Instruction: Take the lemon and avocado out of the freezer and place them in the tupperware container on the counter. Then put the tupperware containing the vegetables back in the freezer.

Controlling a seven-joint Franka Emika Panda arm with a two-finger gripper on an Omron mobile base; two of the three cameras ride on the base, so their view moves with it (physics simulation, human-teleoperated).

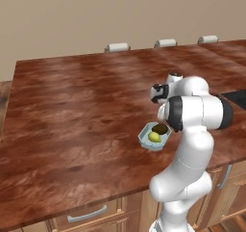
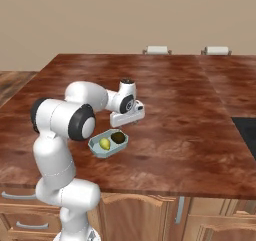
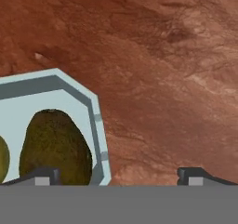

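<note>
Tabletop (image 1: pixel 72 106): both fruits sit in the tub (image 2: pixel 95 148). My gripper (image 3: pixel 118 174) is spread, offset; a careless grab could tip it.

The white arm (image 1: pixel 190 178) rises from its base, bends at a dark-jointed elbow (image 2: pixel 75 121) and reaches forward with the forearm nearly level. The wrist turns the hand downward. The gripper (image 3: pixel 118 175) points down with its jaws spread wide and nothing between them; in the hand view, one dark fingertip (image 3: pixel 44 175) stands at the left and the other at the right, far apart.
</note>
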